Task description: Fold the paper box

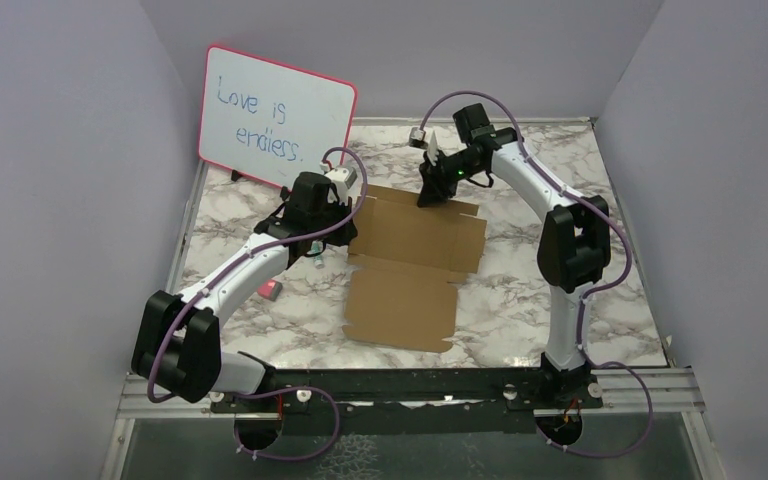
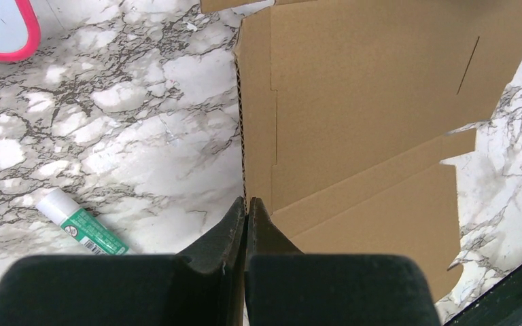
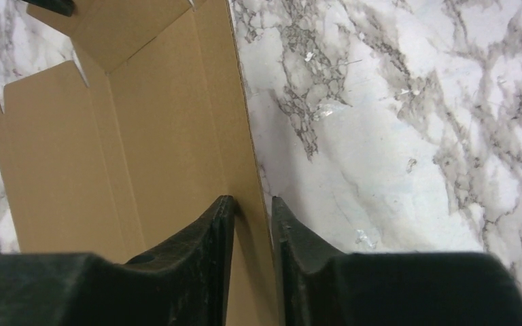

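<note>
Along the far left corner of the bench (image 1: 560,170) you have the pink-framed whiteboard (image 1: 275,115) propped up on edge, and its blue handwriting reads "Love is endless." Nearer you on the left side, a white tube with a green label (image 2: 81,224) lies on the marble, well clear of the cardboard. Its label carries a small round mark and some fine print, but that is too small for you to read. A small pink thing (image 1: 270,290) sits beside your left forearm, too small to make out. Your left hand (image 2: 247,202) has its fingers pressed tight together, with no gap between them. The tips sit right at the left edge of the paper box (image 1: 410,270), at the corrugated side flap, though you cannot tell whether they bear on it. The paper box itself is a plain brown die-cut sheet with no print. It lies open but bent in the middle of the bench, its far part held up off the marble, its wider notched part toward the far edge and a narrower panel reaching toward the near edge. Crease lines and a short slit show near its right side. Your right hand (image 3: 248,204) is raised at the sheet's far edge, its fingers only a little apart. That edge runs into the narrow gap between them, with one finger over the cardboard and the other on the marble side. You cannot tell whether the pads touch the card.
</note>
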You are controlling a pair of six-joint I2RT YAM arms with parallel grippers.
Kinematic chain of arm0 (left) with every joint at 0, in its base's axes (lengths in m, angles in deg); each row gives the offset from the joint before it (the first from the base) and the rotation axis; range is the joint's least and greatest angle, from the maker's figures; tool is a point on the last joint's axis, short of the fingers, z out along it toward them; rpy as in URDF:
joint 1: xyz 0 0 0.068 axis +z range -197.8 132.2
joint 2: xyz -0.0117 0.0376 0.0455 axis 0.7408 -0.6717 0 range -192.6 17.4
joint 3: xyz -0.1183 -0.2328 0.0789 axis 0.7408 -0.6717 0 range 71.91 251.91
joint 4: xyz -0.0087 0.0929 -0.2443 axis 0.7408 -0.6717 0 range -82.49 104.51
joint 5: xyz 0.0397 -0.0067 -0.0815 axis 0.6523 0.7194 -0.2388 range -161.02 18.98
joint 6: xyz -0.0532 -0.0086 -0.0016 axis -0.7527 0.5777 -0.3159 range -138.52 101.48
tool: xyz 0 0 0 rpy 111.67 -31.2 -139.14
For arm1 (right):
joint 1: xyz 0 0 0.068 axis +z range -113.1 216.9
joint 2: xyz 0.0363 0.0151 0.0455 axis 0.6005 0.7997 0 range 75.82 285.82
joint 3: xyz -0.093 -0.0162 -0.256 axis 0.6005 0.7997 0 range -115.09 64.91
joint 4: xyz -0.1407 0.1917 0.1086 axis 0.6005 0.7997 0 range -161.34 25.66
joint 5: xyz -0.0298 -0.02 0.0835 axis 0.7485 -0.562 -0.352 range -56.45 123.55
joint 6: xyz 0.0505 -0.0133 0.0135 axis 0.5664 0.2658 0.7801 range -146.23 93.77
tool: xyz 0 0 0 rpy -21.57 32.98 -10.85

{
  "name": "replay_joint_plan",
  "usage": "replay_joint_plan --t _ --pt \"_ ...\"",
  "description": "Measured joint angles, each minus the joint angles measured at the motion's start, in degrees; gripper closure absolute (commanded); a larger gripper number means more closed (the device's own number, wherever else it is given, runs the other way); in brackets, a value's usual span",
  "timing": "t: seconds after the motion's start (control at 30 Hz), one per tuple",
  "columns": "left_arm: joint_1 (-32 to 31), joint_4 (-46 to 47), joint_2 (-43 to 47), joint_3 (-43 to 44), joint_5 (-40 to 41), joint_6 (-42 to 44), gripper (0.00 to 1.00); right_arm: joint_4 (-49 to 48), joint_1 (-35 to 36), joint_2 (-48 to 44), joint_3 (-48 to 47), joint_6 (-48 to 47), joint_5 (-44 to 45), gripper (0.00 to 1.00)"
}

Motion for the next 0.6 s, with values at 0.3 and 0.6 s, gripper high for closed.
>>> replay_joint_plan --t 0.3,0.6 --pt "0.0 -0.11 -0.02 -0.11 0.09 -1.73 1.0 3.72 -0.35 0.11 -0.13 -2.08 -2.16 0.94" --pt "0.07 3.78 -0.09 -4.92 3.54 -9.03 0.91 2.27 -0.28 -1.81 5.25 -3.23 -2.1 0.99"
